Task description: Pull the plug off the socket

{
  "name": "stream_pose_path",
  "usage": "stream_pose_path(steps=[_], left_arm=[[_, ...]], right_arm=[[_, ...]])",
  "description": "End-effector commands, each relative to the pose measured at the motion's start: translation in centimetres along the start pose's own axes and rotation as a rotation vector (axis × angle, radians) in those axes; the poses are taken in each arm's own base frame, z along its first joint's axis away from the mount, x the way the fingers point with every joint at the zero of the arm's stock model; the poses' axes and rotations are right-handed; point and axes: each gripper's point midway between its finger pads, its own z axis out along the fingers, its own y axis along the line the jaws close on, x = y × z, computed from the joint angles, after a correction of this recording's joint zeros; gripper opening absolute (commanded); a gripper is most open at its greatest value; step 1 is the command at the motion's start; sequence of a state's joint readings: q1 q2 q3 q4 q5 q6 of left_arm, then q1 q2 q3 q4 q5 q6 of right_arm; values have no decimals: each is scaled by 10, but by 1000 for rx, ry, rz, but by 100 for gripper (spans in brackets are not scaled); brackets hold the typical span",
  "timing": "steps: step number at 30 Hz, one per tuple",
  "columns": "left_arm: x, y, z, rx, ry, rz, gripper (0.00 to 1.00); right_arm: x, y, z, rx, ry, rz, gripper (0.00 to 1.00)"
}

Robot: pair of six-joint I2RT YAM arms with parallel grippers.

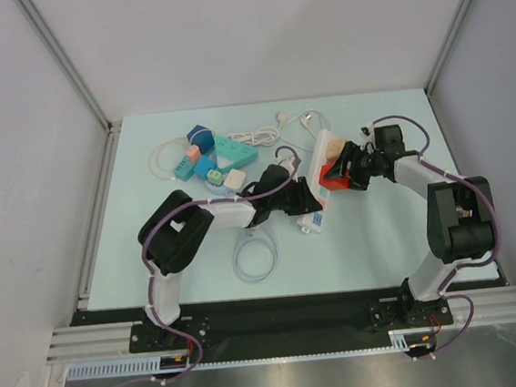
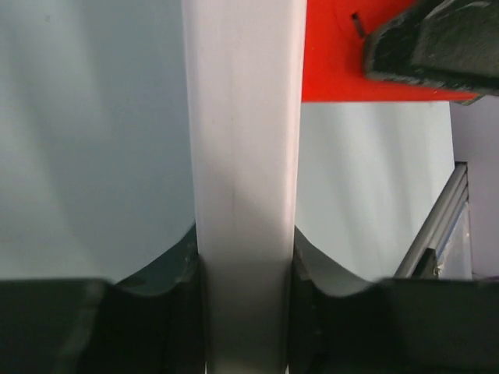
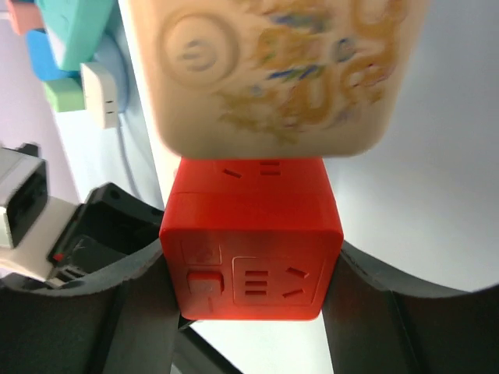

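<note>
Plug (image 1: 335,182), a red cube, sat mid-table against the right side of the white strip (image 1: 313,219), just near of a beige adapter (image 1: 333,150) on the same strip. Whether its pins were seated in the socket could not be told.

The right gripper (image 1: 346,172) reached in from the right and held the plug. In the right wrist view its dark fingers (image 3: 132,292) pressed on both sides of the cube (image 3: 253,249), with the beige adapter (image 3: 273,70) touching the cube's far face.

The left gripper (image 1: 308,198) came from the left and was closed narrowly across the strip near its near end. In the left wrist view the strip (image 2: 245,156) ran straight between the two fingers (image 2: 175,312), both in contact with it, and the plug (image 2: 335,54) showed at the far right with the right gripper's black tip (image 2: 429,39) on it.

Far left of the strip lay a teal strip (image 1: 236,150), a blue cube (image 1: 199,135) and loose white cables (image 1: 275,132). A cable coil (image 1: 253,253) lay near the left arm.
</note>
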State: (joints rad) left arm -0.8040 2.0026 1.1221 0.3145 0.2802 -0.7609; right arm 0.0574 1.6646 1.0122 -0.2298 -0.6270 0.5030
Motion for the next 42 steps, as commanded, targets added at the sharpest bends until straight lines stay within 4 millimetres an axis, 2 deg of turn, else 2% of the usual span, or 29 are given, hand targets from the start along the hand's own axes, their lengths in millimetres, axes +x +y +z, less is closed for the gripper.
stream_pose_path(steps=[1, 2, 5, 6, 9, 10, 12, 13, 14, 15, 22, 24, 25, 27, 28, 30, 36, 39, 40, 42], left_arm=[[-13, -18, 8, 16, -9, 52, 0], [-14, -15, 9, -4, -15, 35, 0], [-19, 0, 10, -66, -38, -48, 0], [-21, 5, 9, -77, -48, -84, 0], [-27, 16, 10, -100, -71, -129, 0], [-28, 17, 10, -101, -73, -135, 0], [-30, 18, 11, -98, -75, -140, 0], [-30, 18, 11, -96, -75, -139, 0], [-30, 18, 11, -91, -71, -140, 0], [-29, 17, 11, -88, -69, -137, 0], [-33, 9, 7, -41, -90, -131, 0], [-36, 6, 5, -31, -106, -134, 0], [-37, 5, 4, -29, -110, -131, 0], [-40, 3, 2, -25, -119, -130, 0], [-42, 3, 1, -29, -127, -126, 0], [-43, 2, 1, -30, -127, -115, 0], [-43, 5, 0, -44, -126, -109, 0], [-43, 3, 0, -36, -125, -111, 0], [-42, 4, 0, -35, -122, -111, 0], [-44, 2, -2, -27, -127, -111, 0]], right_arm=[[-15, 43, -16, -70, -79, -159, 0], [-28, 32, -18, 32, -137, -221, 0], [-36, 24, -34, 127, -193, -273, 0], [-37, 27, -42, 128, -210, -291, 0], [-36, 33, -57, 75, -224, -308, 0], [-30, 41, -61, 1, -198, -315, 0], [-28, 43, -71, -60, -180, -357, 0], [-22, 49, -80, -152, -144, -371, 0], [-19, 51, -85, -203, -124, -386, 0], [-23, 44, -93, -225, -132, -368, 0], [-23, 11, -89, -54, -104, -335, 0], [-27, 10, -90, 4, -128, -322, 0], [-33, -1, -90, 97, -158, -318, 0], [-34, 1, -88, 185, -190, -327, 0], [-44, -12, -93, 296, -243, -319, 0], [-40, -1, -89, 317, -256, -358, 0], [-39, 8, -84, 342, -239, -412, 0], [-28, 20, -79, 214, -130, -443, 0], [-21, 30, -77, 125, -89, -493, 0], [-19, 31, -80, 88, -75, -519, 0]])
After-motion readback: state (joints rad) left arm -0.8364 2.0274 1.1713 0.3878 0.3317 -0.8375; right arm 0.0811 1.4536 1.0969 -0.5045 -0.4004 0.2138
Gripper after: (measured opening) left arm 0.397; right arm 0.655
